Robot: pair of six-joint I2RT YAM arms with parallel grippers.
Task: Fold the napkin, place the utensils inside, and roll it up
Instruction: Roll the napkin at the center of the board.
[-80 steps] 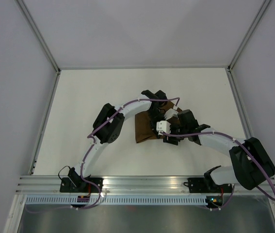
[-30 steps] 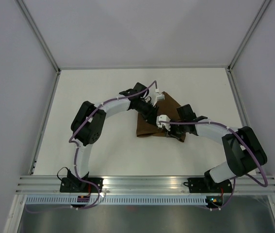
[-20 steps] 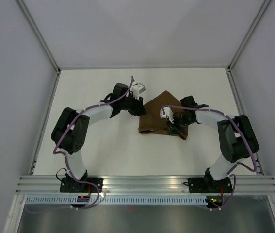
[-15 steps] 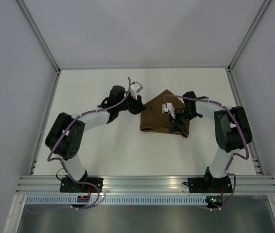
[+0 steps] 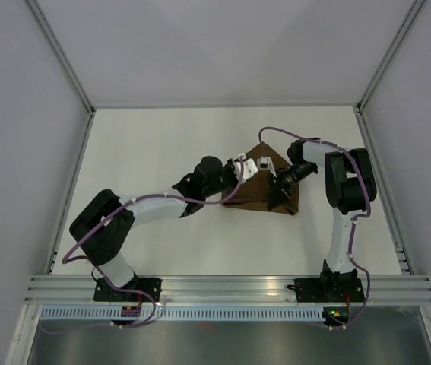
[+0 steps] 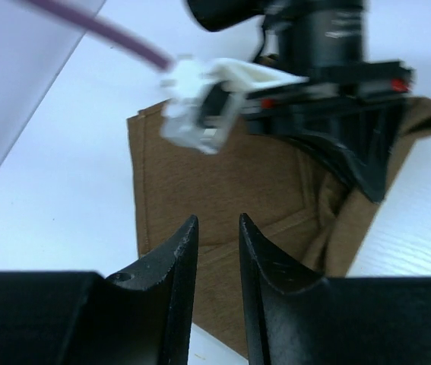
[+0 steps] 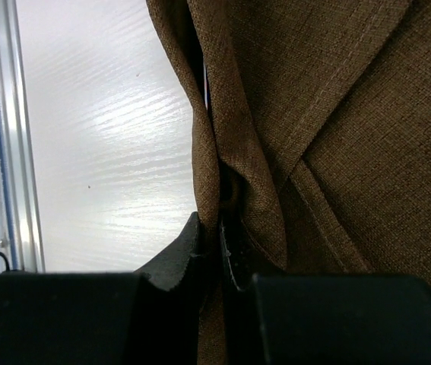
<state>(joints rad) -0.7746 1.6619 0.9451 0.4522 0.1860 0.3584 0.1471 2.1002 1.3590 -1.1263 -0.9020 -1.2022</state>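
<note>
The brown napkin (image 5: 255,192) lies folded into a rough triangle mid-table, slightly right of centre. My right gripper (image 5: 277,199) is at its near edge, shut on a bunched fold of cloth. In the right wrist view that fold of the napkin (image 7: 337,114) runs down between the jaws of the right gripper (image 7: 213,228). My left gripper (image 5: 239,176) hovers at the napkin's left edge. In the left wrist view the left gripper (image 6: 217,228) has a narrow gap with nothing in it, and the napkin (image 6: 223,175) lies beyond. The right gripper's fingers (image 6: 369,156) show at its far side. The utensils are hidden.
White walls (image 5: 40,114) enclose the white table on three sides. An aluminium rail (image 5: 223,285) carrying both arm bases runs along the near edge. The right arm's upper links (image 5: 346,182) stand close to the right of the napkin.
The left gripper swung out to the left of the napkin, then returned to its left edge. The right gripper shut on the napkin's near edge while its arm drew back upright.
</note>
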